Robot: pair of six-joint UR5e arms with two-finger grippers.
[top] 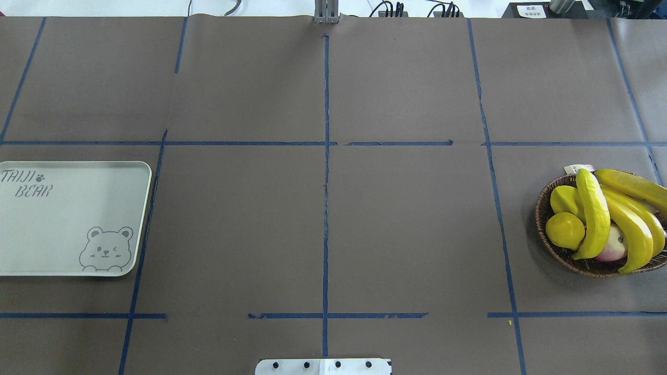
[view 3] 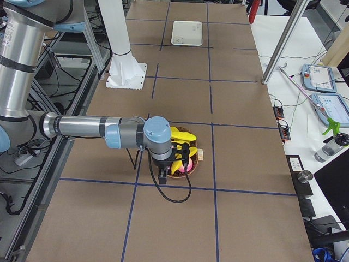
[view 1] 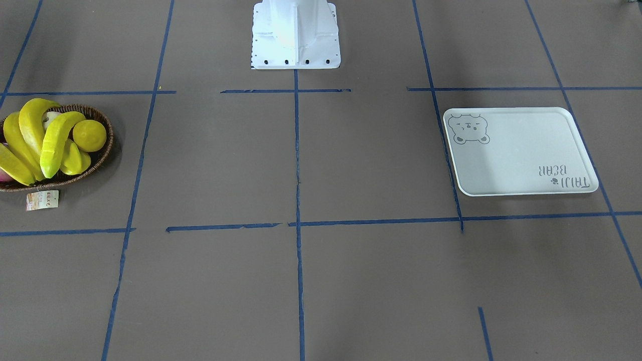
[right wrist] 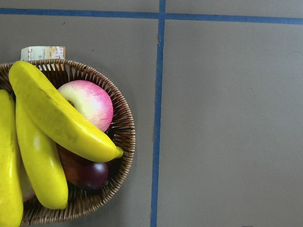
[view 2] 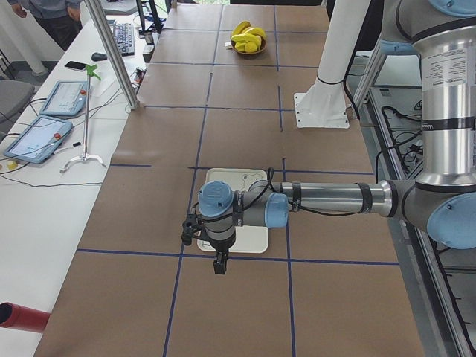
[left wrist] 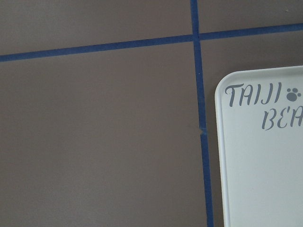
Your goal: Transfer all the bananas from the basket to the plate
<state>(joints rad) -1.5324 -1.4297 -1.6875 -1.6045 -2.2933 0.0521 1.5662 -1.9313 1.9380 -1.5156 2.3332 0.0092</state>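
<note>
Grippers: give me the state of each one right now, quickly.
Left gripper: cannot be told; it shows only in the side view, near the plate.
Right gripper: cannot be told; side view only, by the basket.

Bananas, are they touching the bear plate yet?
Apart. The overhead view shows the bananas in the basket at one end of the table, the plate at the other, with bare table between.

Four bananas (top: 593, 213), one basket (top: 542, 208), one plate (top: 62, 234), one lemon (top: 565, 230), one starfruit (top: 564, 198), two apples (right wrist: 90, 101), one dark fruit (right wrist: 92, 174)
</note>
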